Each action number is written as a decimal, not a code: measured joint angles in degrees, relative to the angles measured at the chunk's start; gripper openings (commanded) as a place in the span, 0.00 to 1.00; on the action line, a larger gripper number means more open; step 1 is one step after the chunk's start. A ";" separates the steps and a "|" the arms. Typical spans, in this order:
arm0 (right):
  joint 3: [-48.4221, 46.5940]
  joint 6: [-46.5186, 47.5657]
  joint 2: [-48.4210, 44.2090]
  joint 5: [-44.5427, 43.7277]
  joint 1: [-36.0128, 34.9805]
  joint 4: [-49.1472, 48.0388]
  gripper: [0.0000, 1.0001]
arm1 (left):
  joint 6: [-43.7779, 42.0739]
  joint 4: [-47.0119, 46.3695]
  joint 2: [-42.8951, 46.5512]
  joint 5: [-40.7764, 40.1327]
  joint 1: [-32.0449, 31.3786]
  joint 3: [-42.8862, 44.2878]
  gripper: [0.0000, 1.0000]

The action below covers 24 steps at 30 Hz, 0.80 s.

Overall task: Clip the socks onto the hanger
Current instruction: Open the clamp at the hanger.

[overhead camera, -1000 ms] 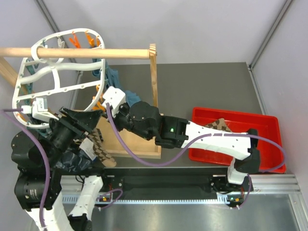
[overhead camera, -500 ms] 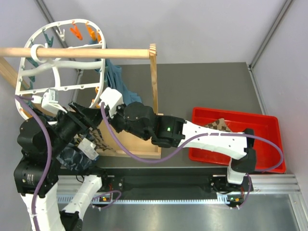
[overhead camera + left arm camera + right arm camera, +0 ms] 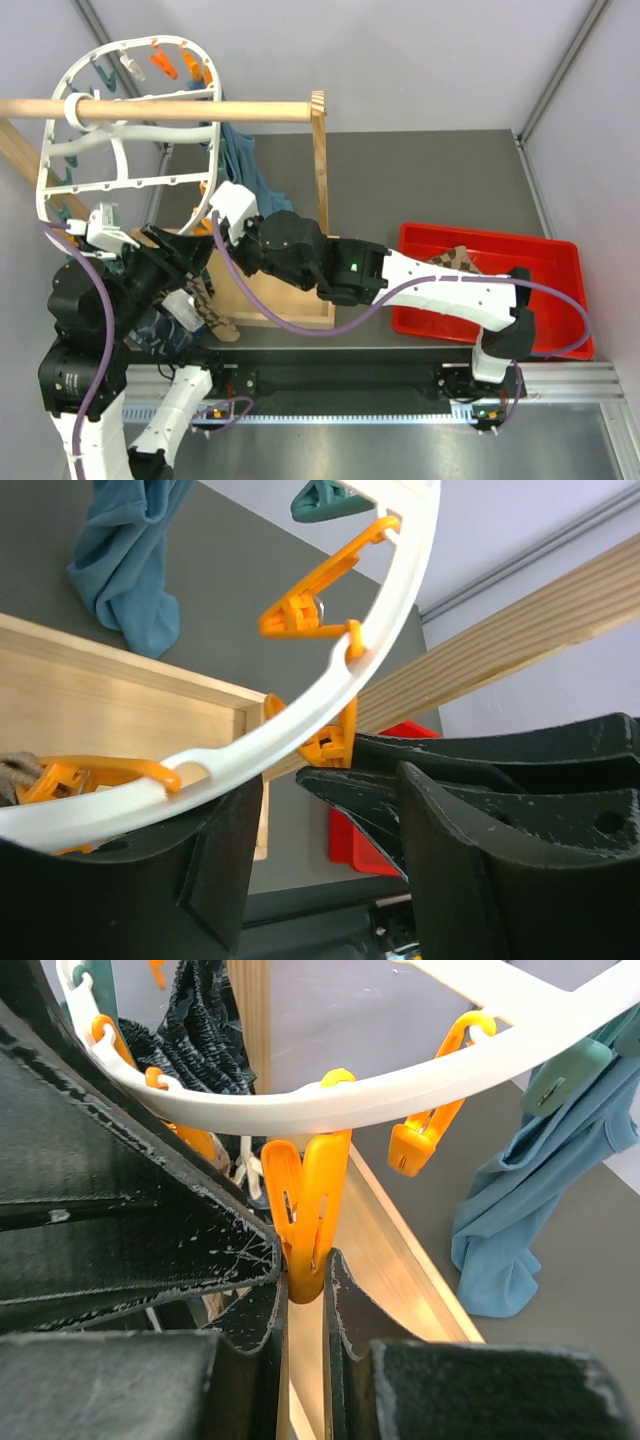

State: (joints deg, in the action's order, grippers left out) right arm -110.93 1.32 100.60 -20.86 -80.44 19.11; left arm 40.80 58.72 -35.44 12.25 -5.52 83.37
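Observation:
The white hanger [image 3: 130,182] hangs on the wooden rod at the upper left, and its rim crosses both wrist views [image 3: 400,610] [image 3: 330,1105]. My right gripper [image 3: 213,240] [image 3: 305,1270] is shut on the tail of an orange peg [image 3: 305,1210] [image 3: 335,742] on the near rim. My left gripper [image 3: 185,255] [image 3: 330,820] is open just beside it, with nothing between its jaws. One argyle sock [image 3: 208,308] hangs below the near rim by the left gripper; what holds it is hidden. Another sock [image 3: 455,260] lies in the red tray [image 3: 555,270].
The wooden rod [image 3: 250,110], post [image 3: 320,160] and base box [image 3: 280,300] stand under and behind the hanger. A blue cloth [image 3: 240,160] [image 3: 130,560] [image 3: 520,1220] hangs from the far rim. Dark fabric [image 3: 150,330] sits by the left arm.
The hanger has tilted, its far end rising in the top view. The left arm has shifted down a little. The right gripper has stayed at the rim's pegs.

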 measured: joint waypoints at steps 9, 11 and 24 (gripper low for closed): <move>0.83 0.17 -1.09 1.25 0.22 -0.83 0.00 | 8.28 -2.29 0.90 -2.86 0.00 -4.11 0.64; 1.07 0.17 -1.16 1.51 0.26 -0.96 0.00 | 10.16 -3.78 1.75 -3.37 -0.04 -5.57 0.65; 2.08 0.83 -1.33 3.34 0.31 -3.19 0.00 | 20.17 -12.15 6.82 -7.91 -0.04 -11.63 0.65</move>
State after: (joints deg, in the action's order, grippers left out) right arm -108.86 2.15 99.26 -17.52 -80.14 15.92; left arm 60.97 46.57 -28.62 4.34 -5.56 71.75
